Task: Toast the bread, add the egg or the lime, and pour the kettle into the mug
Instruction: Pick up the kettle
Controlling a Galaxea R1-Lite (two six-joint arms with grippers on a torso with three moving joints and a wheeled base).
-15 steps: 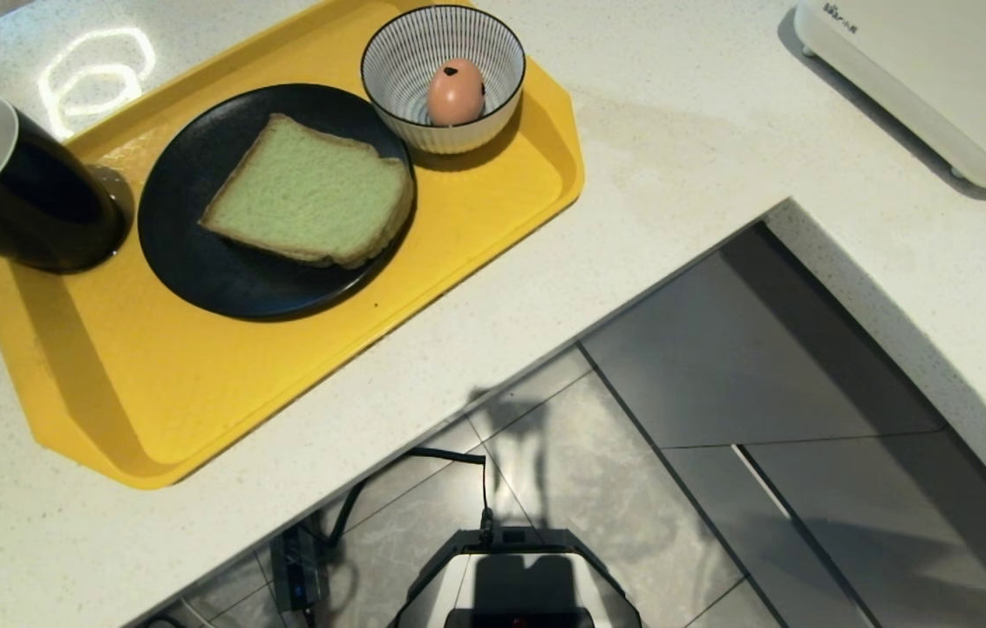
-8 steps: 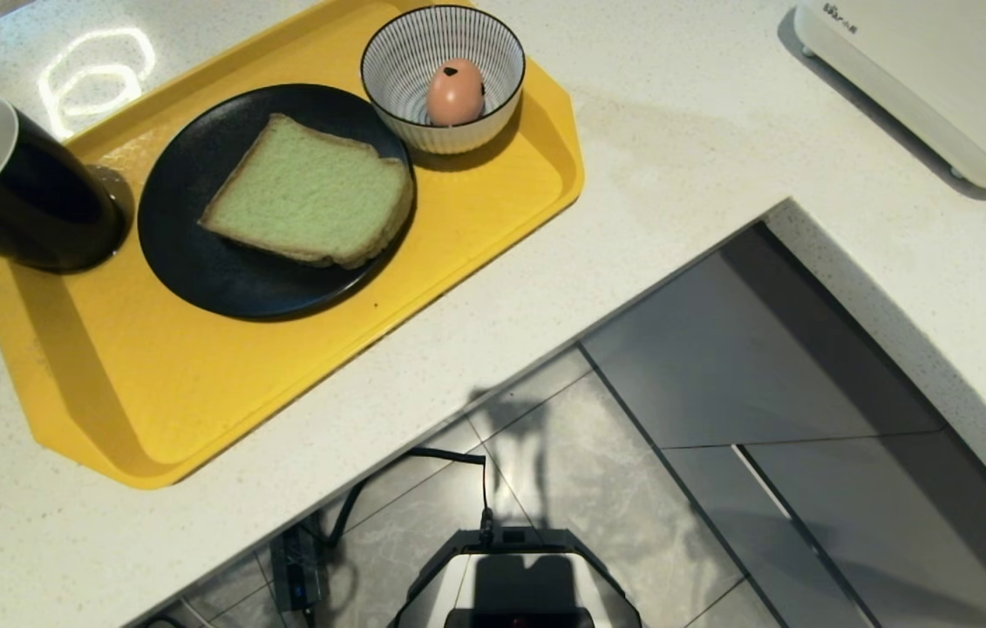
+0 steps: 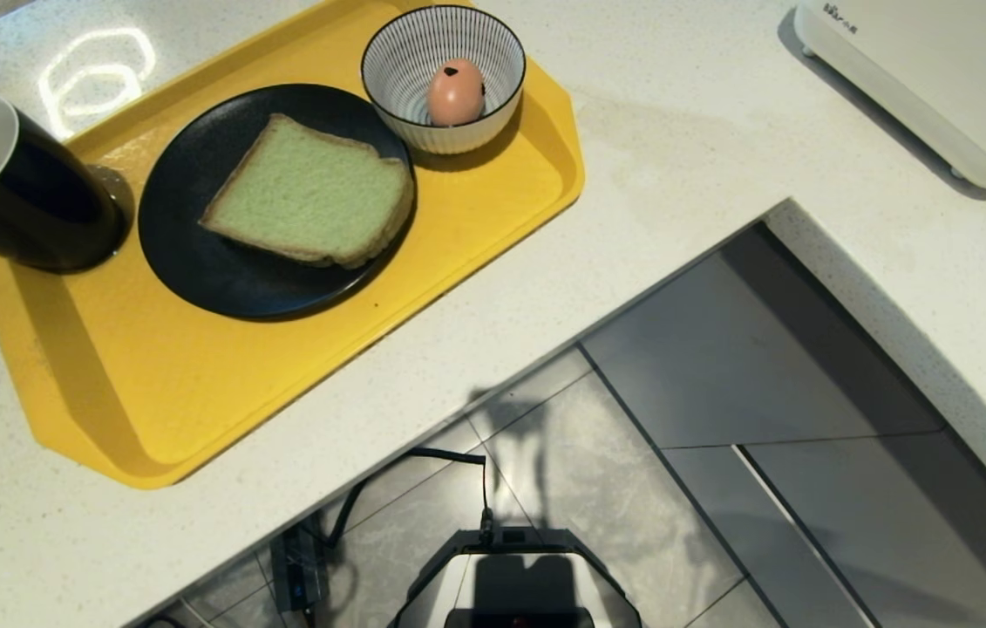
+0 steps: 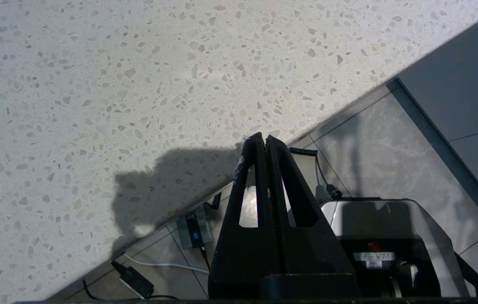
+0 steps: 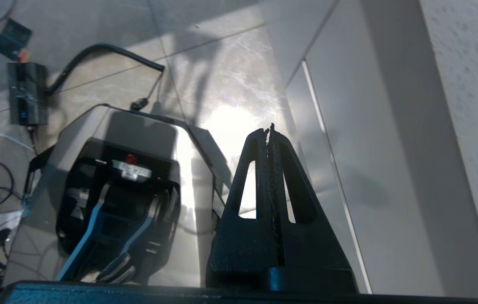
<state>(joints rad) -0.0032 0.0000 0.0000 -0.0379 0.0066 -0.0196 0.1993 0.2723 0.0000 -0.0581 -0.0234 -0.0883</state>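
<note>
Currently both grippers, left [image 4: 263, 141] and right [image 5: 267, 131], closed, empty, above counter height. Rec.: open fingers, approach bread [image 3: 311, 194] level, pinch crust gently.

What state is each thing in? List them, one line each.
bread: flat on the black plate, untoasted.
egg: whole, in the striped bowl.
mug: upright on the yellow tray, looks empty.
left gripper: shut, holding nothing, at the counter edge.
right gripper: shut, holding nothing, above the floor.
</note>
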